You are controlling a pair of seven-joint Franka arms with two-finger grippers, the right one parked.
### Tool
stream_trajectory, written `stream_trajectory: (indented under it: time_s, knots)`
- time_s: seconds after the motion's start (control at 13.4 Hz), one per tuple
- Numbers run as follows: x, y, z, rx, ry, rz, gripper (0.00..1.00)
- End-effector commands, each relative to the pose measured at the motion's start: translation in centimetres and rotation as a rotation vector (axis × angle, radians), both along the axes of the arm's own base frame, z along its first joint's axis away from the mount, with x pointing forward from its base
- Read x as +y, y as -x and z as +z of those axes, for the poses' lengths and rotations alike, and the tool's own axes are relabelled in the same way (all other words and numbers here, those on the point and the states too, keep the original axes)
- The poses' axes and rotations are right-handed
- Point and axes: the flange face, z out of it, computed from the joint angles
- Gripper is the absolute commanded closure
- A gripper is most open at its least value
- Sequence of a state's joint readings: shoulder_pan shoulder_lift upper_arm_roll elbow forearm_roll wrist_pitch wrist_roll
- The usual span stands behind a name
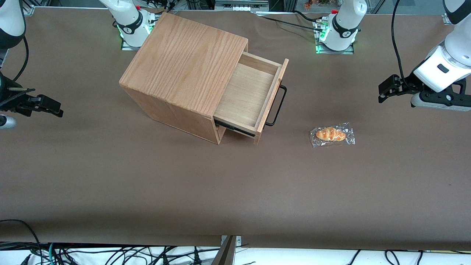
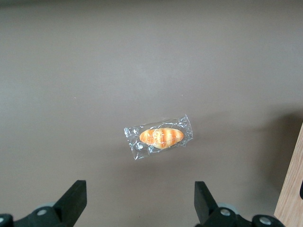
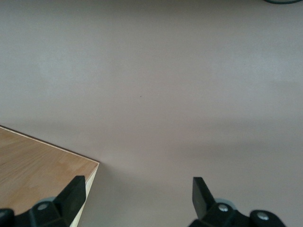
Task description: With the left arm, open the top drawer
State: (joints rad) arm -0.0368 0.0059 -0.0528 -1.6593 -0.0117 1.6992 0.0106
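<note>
- Front view: the top drawer (image 1: 247, 98) stands pulled well out of the oak cabinet (image 1: 184, 70) in the upper middle of the frame, its pale bottom showing. Its black handle (image 1: 278, 105) faces the working arm's end of the table, with the long axis running obliquely toward the camera. The left arm (image 1: 447, 62) is at the upper right edge; its gripper (image 1: 383, 92) hangs above the table, well apart from the handle, tips pointing toward it. A wrapped bread roll (image 1: 332, 134) lies between them, nearer the camera.
- Left wrist view: the fingers (image 2: 72, 202) are spread wide, holding nothing, with the bread roll (image 2: 161, 137) on the table (image 2: 94, 71) between them. A strip of the drawer front (image 2: 291, 187) shows.
- Right wrist view: only a cabinet corner (image 3: 42, 165) shows.
</note>
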Motion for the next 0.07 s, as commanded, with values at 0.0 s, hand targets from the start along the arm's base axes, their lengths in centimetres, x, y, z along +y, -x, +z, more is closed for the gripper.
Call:
stream_trajectory:
  time_s: [0.0]
  knots:
    - [0.08, 0.11, 0.1, 0.0, -0.022, 0.002, 0.0]
